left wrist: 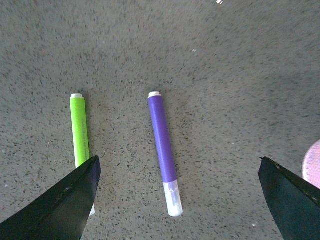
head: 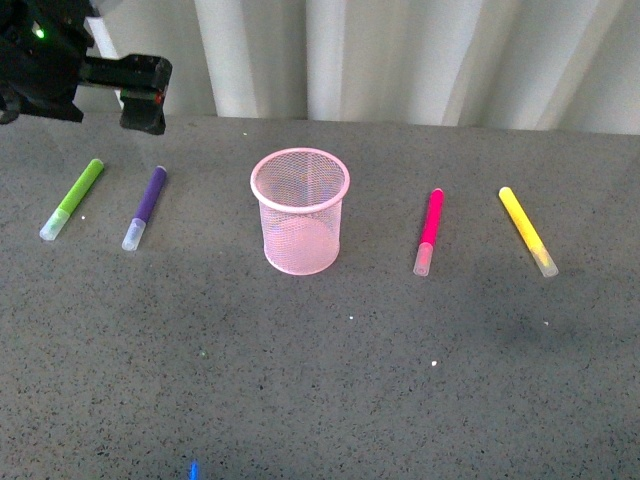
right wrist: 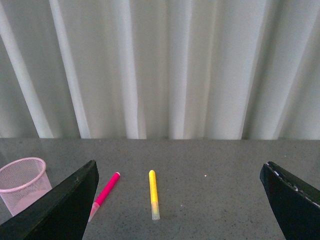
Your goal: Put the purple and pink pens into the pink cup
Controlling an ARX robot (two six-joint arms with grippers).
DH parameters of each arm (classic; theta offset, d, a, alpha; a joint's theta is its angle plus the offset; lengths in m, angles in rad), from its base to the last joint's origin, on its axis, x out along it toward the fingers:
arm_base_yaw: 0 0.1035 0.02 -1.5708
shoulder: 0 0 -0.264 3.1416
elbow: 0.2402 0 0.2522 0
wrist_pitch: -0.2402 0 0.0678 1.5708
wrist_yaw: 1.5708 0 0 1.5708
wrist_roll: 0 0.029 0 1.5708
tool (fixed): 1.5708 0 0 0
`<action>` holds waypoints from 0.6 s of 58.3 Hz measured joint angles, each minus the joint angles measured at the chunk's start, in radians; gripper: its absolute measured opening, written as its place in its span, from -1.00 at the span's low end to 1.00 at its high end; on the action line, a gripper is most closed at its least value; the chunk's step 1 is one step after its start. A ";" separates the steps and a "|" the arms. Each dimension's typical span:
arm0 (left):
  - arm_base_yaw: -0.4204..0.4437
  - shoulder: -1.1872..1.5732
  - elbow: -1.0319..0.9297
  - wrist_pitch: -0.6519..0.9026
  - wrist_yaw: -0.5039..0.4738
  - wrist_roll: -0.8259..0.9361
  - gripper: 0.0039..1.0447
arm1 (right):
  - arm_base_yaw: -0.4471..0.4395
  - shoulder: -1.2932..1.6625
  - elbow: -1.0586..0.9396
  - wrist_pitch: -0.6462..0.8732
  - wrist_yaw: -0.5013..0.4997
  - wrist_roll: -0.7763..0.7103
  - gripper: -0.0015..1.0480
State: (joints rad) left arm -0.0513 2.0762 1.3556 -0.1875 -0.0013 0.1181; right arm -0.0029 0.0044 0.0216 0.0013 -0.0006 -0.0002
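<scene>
Four pens [head: 72, 199] [head: 145, 207] [head: 429, 231] [head: 528, 231], one pink cup [head: 300, 240]

In the front view's upper left, the left arm [head: 45, 60] is matt black with a small green light [head: 40, 32]. The left gripper [head: 145, 95] bears a tiny red mark. The right gripper [right wrist: 179, 164] has black wedge-shaped fingers [right wrist: 60, 210], one edged with pale dots.

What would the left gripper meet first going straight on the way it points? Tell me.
Probably the purple pen, lying on the table between the open fingers of the left gripper; the green marker lies off by one finger. Depth is unclear.
</scene>
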 joint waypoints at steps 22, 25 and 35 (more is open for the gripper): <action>0.031 0.175 0.127 -0.029 0.003 0.010 0.88 | 0.000 0.000 0.000 0.000 0.000 0.000 0.87; 0.032 0.194 0.150 -0.042 0.004 0.008 0.88 | 0.000 0.000 0.000 0.000 0.000 0.000 0.87; 0.033 0.272 0.243 -0.100 -0.013 -0.011 0.88 | 0.000 0.000 0.000 0.000 0.000 0.000 0.87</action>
State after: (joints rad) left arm -0.0185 2.3478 1.5990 -0.2871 -0.0139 0.1074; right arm -0.0029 0.0044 0.0216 0.0013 -0.0010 -0.0002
